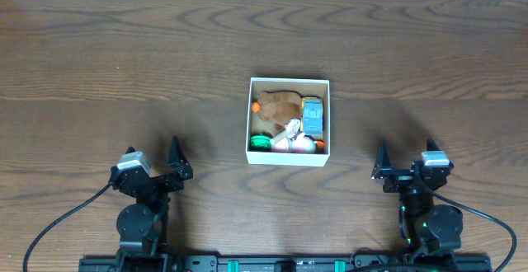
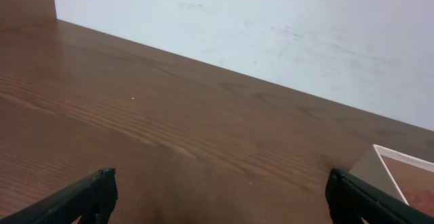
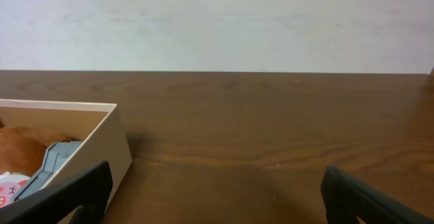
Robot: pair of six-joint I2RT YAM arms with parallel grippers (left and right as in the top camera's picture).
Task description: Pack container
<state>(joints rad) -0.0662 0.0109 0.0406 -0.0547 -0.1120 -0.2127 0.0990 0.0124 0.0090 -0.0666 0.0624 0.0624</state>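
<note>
The container (image 1: 288, 158) is a square white-walled cardboard box at the table's middle. It holds several small toys: a brown plush (image 1: 279, 104), a blue-grey toy (image 1: 313, 118), a green one (image 1: 261, 143) and a white-pink one (image 1: 290, 141). My left gripper (image 1: 157, 166) is open and empty at the front left, well apart from the box. My right gripper (image 1: 406, 163) is open and empty at the front right. The right wrist view shows the box's wall (image 3: 102, 149) at the left, between open fingers (image 3: 217, 193). The left wrist view shows a box corner (image 2: 400, 166) and open fingers (image 2: 220, 197).
The dark wooden table (image 1: 124, 66) surrounds the box. A white wall (image 3: 217, 20) stands behind the table's far edge. Cables run from both grippers toward the front edge.
</note>
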